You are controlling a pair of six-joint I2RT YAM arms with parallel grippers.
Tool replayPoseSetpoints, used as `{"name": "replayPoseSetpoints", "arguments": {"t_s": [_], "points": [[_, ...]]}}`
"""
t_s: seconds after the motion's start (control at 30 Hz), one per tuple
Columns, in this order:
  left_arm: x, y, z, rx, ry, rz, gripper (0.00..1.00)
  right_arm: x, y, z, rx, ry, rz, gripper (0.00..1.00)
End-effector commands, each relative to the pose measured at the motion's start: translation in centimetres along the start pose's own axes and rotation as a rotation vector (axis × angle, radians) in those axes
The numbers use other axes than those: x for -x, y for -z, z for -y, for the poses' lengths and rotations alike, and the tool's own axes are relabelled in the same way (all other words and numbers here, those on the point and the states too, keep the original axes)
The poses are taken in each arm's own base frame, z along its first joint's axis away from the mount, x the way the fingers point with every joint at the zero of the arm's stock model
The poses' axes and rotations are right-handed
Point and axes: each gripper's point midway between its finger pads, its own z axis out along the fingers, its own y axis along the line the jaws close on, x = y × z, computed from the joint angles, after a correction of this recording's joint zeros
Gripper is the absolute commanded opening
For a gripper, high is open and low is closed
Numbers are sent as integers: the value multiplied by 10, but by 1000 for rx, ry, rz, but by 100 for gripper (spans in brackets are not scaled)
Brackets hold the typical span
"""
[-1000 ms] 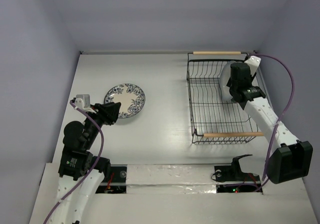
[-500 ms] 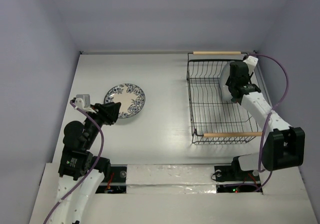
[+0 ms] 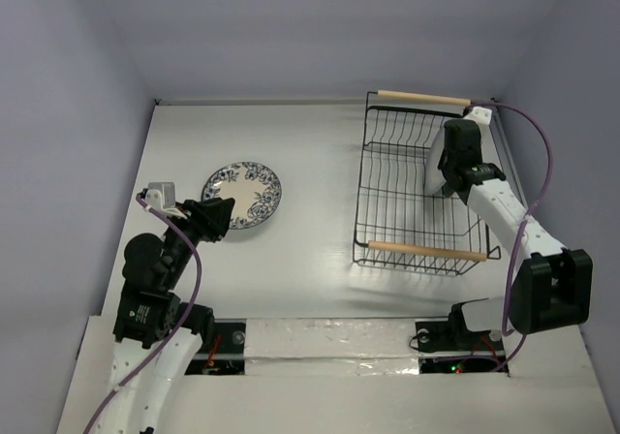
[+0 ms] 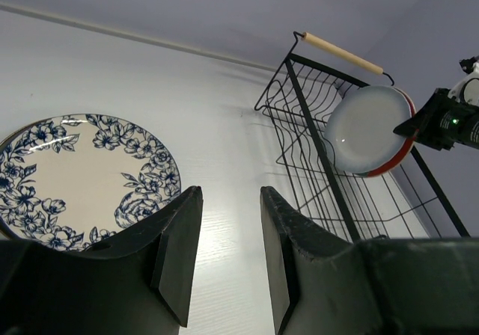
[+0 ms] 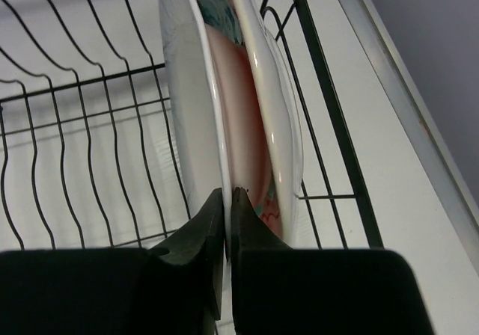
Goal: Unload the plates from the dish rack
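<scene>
The black wire dish rack (image 3: 387, 197) sits askew at the right of the table. Two plates stand on edge at its far right: a plain pale plate (image 5: 187, 103) and, behind it, a red plate with teal flowers (image 5: 262, 111). My right gripper (image 5: 228, 193) is shut on the pale plate's rim, one finger on each face. A white plate with blue flowers (image 3: 242, 194) lies flat on the table at the left. My left gripper (image 4: 230, 193) hovers open at the near side of that plate (image 4: 82, 170), holding nothing.
The rack's wooden handles are at its far end (image 3: 421, 96) and near end (image 3: 421, 251). The right wall runs close beside the rack. Bare table lies between the floral plate and the rack.
The right gripper has shut on the pale plate's rim. The rack has skewed, its near handle swinging left and toward the far side. The left arm has not moved.
</scene>
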Motion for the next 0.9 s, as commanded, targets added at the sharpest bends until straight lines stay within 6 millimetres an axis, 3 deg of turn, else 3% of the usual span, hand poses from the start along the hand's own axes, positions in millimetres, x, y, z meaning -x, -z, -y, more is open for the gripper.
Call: {"name": "replayPoseSetpoints", "arguments": {"t_s": [0.0,0.33,0.53,0.7,0.87], "points": [[9,-1,4,-18,-8,31,34,58,26,0,-3,-99,176,0],[9,-1,5,-21,-10,33,34,109,80,7,35,-116,298,0],[9,-1,5,-22,-8,31,34,142,123,3,170,-184,383,0],[8,-2,4,-19,-8,29,34,169,169,-25,433,-277,447,0],[8,-3,4,-17,-7,25,34,173,203,-69,720,-325,427,0]]}}
